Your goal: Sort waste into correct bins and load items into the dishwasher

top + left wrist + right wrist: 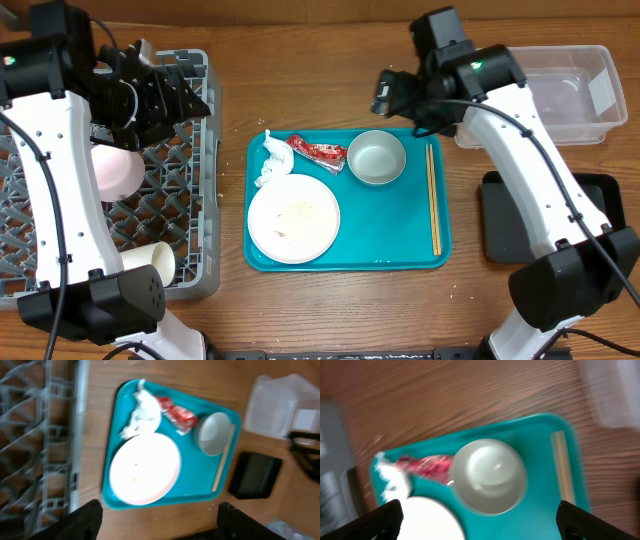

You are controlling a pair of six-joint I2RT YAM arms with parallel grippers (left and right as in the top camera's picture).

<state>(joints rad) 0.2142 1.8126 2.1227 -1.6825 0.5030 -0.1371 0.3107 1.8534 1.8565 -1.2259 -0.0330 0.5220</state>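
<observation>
One red wrapper [318, 153] carries print too small to read.

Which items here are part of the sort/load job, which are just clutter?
Job: crumpled napkin, red wrapper, grey bowl, large white plate, white cup, small white dish, clear tub, black tray, grey dish rack.
Lying about: wooden chopsticks, teal tray.

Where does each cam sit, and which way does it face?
Overhead: above the table, straight down; teal tray, dish rack, left arm and right arm show.
Left wrist: over the rack, facing the tray; own fingers at bottom, apart.
Right wrist: over the tray, down at the grey bowl; own fingers in bottom corners.
Shared: all see bowl, red wrapper.
</observation>
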